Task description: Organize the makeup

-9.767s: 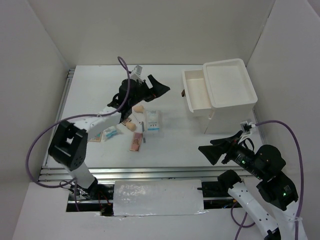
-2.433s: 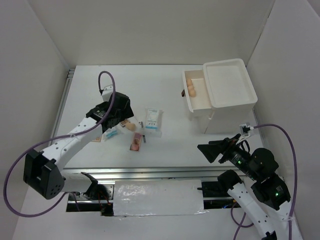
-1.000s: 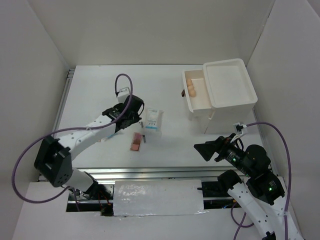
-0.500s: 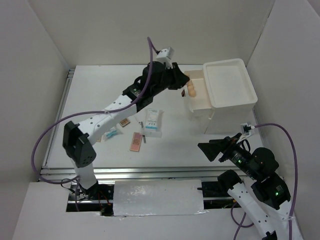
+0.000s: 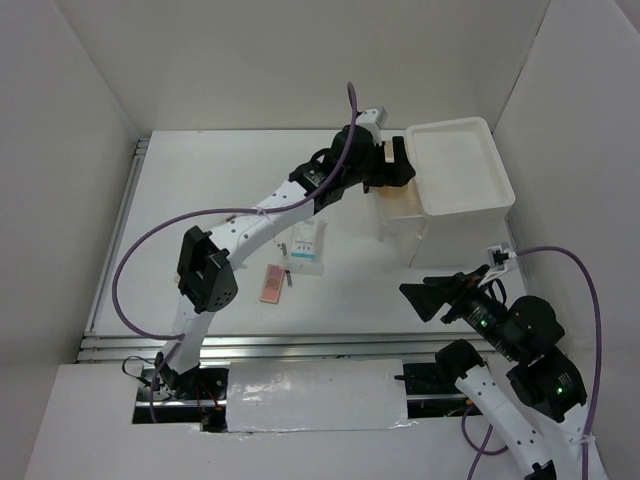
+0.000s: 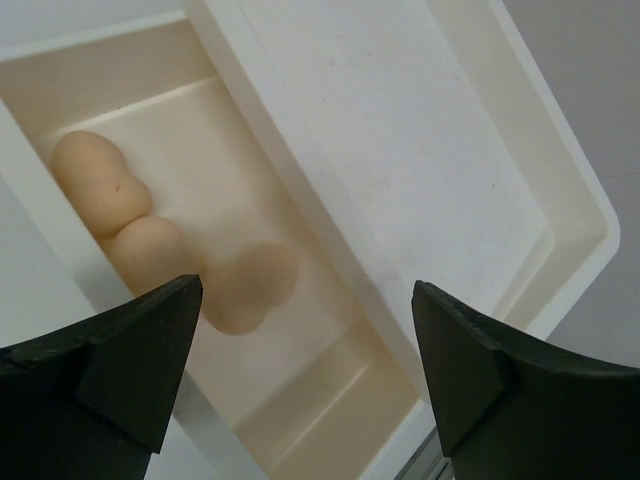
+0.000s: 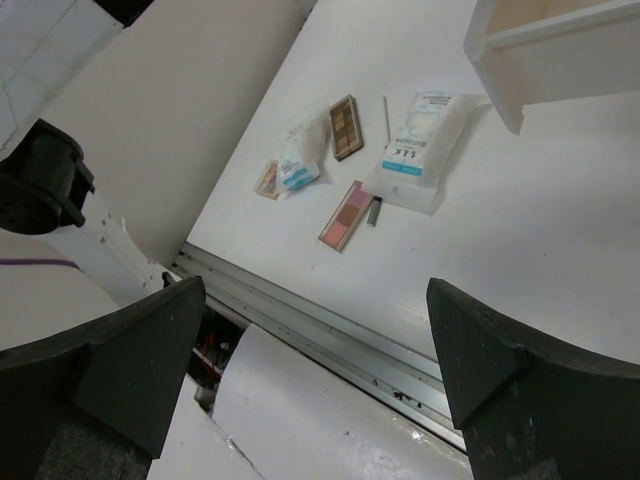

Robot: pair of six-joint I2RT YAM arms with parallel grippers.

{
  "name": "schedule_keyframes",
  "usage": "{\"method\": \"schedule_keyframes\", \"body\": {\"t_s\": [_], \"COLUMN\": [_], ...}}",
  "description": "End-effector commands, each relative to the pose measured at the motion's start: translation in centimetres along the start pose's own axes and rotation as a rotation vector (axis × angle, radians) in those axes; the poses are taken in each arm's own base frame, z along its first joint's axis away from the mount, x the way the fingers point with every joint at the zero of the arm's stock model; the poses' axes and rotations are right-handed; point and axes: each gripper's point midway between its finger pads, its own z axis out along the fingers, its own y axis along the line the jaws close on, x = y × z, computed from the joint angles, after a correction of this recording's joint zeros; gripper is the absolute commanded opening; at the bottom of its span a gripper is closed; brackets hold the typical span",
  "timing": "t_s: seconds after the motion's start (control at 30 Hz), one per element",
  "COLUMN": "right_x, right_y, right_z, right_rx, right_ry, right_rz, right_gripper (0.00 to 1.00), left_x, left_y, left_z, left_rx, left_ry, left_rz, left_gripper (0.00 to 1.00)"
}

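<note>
White walls [image 5: 90,100] close in the bench [image 5: 200,180] on the left, right and far sides. Its surface is plain matte white, with a metal rail [image 5: 250,345] along the near edge. The drawer box [image 5: 455,175] stands at the far right, its drawer [image 6: 200,120] pulled out to the left. The left claw [image 6: 305,290] hangs above that drawer, spread and empty. The right claw [image 7: 315,288], also spread and holding nothing, hovers near the right side.

Left of the box and well apart from it lie a large packet [image 7: 418,140], a small packet [image 7: 298,165], a brown palette [image 7: 346,127] and a pink palette [image 7: 345,215]. Three sponges [image 6: 100,190] lie in the drawer, two touching at one end. The third sponge [image 6: 250,288] is just beside them and blurred.

The step looks like dropping sponges in. I would lift the left claw straight up, clear of the drawer wall, before swinging over to the packets, so nothing gets nudged.
</note>
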Motion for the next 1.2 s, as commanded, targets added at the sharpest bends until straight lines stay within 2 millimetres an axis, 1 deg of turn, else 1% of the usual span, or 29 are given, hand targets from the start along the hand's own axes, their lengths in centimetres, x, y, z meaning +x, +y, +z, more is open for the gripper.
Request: {"method": "schedule_keyframes", "body": {"t_s": [0.0, 0.03, 0.1, 0.13, 0.17, 0.2, 0.23, 0.27, 0.3, 0.33, 0.37, 0.4, 0.43, 0.47, 0.5, 0.53, 0.57, 0.6, 0.63, 0.67, 0.73, 0.77, 0.8, 0.83, 0.87, 0.93, 0.97, 1.03, 1.17], "right_x": [-0.4, -0.3, -0.8, -0.8, -1.0, -1.2, -1.4, -1.8, -1.8, -1.8, -1.9, -1.7, -1.9, -2.0, -2.2, -2.4, -2.3, -2.4, -1.7, -2.1, -1.8, -1.3, -1.3, -0.5, -0.1, -0.7, -0.7, -1.7, -3.8], "right_y": [0.0, 0.0, 0.2, 0.1, -0.1, -0.3, -0.4, -0.3, -0.4, -0.6, -0.2, -0.1, 0.1, 0.5, 1.1, 0.2, 1.3, 1.5, 0.9, 0.0, -1.6, -2.8, -4.5, -5.9, -7.0, -8.9, -9.4, -10.8, -13.5], "right_z": [1.0, 1.4, 1.9, 2.5, 3.0, 4.1, 4.8, 5.5, 6.4, 8.1, 9.1, 10.1, 12.0, 12.9, 15.0, 16.0, 18.2, 19.3, 20.0, 22.5, 24.5, 24.9, 26.8, 26.7, 28.1, 28.0, 28.5, 28.4, 27.7], "right_rx": [0.002, 0.004, 0.001, 0.009, 0.022, 0.040, 0.048, 0.050, 0.061, 0.084, 0.067, 0.072, 0.085, 0.086, 0.111, 0.189, 0.206, 0.235, 0.288, 0.382, 0.490, 0.559, 0.655, 0.727, 0.783, 0.901, 0.931, 0.984, 1.063], "right_ry": [0.001, 0.012, 0.003, 0.014, 0.013, 0.027, 0.036, 0.036, 0.057, 0.102, 0.127, 0.157, 0.199, 0.215, 0.235, 0.230, 0.259, 0.266, 0.311, 0.301, 0.320, 0.351, 0.348, 0.390, 0.401, 0.389, 0.385, 0.369, 0.347], "right_rz": [-0.011, -0.009, -0.011, -0.013, -0.014, -0.017, -0.021, -0.027, -0.029, -0.025, -0.031, -0.029, -0.027, -0.034, -0.059, -0.091, -0.124, -0.147, -0.184, -0.219, -0.268, -0.293, -0.336, -0.369, -0.393, -0.451, -0.471, -0.486, -0.478], "right_gripper": [1.00, 1.00, 1.00, 1.00, 0.99, 0.96, 0.93, 0.91, 0.89, 0.80, 0.75, 0.62, 0.51, 0.42, 0.29, 0.18, 0.11, 0.09, 0.06, 0.00, 0.00, 0.00, 0.00, 0.00, 0.00, 0.00, 0.00, 0.00, 0.00], "left_x": [-5.8, -7.3, -7.7, -9.6, -10.0, -11.0, -11.4, -10.4, -10.3, -10.9, -9.2, -9.0, -8.3, -7.2, -4.9, -2.3, -1.4, 1.2, 2.4, 2.8, 6.1, 6.4, 7.2, 8.4, 8.6, 9.6, 9.4, 9.4, 10.2], "left_y": [-2.2, -2.4, -1.8, -2.6, -1.9, -2.0, -1.5, 0.9, 1.6, 1.8, 3.7, 5.3, 6.4, 7.8, 10.1, 12.3, 13.2, 15.0, 15.7, 15.6, 16.9, 16.8, 16.8, 17.3, 17.1, 17.1, 16.7, 15.2, 15.4], "left_z": [-4.5, -6.2, -7.8, -10.5, -11.7, -14.5, -16.0, -17.4, -18.9, -21.8, -22.6, -25.9, -27.3, -28.5, -30.7, -31.4, -33.8, -34.4, -35.2, -36.8, -37.7, -38.9, -39.4, -39.6, -40.2, -40.0, -40.1, -39.5, -38.8], "left_rx": [0.001, -0.015, -0.054, -0.054, -0.098, -0.114, -0.150, -0.262, -0.304, -0.331, -0.402, -0.480, -0.519, -0.567, -0.639, -0.695, -0.717, -0.764, -0.772, -0.745, -0.745, -0.718, -0.704, -0.704, -0.669, -0.626, -0.594, -0.494, -0.488], "left_ry": [-0.143, -0.182, -0.199, -0.250, -0.268, -0.299, -0.314, -0.293, -0.297, -0.323, -0.292, -0.314, -0.310, -0.299, -0.270, -0.220, -0.215, -0.164, -0.148, -0.166, -0.093, -0.103, -0.082, -0.052, -0.052, -0.029, -0.045, -0.037, -0.013], "left_rz": [0.048, 0.047, 0.048, 0.041, 0.036, 0.022, 0.004, -0.004, -0.030, -0.046, -0.045, -0.057, -0.053, -0.045, -0.037, -0.026, -0.035, -0.025, -0.030, -0.053, -0.052, -0.062, -0.063, -0.054, -0.028, 0.005, 0.004, 0.035, 0.035], "left_gripper": [0.99, 0.99, 0.99, 0.99, 0.99, 0.99, 0.99, 1.00, 0.99, 0.99, 1.00, 0.99, 1.00, 0.99, 0.99, 0.99, 0.99, 0.99, 0.99, 0.99, 0.99, 0.99, 0.99, 0.99, 0.99, 0.99, 1.00, 1.00, 0.99]}}
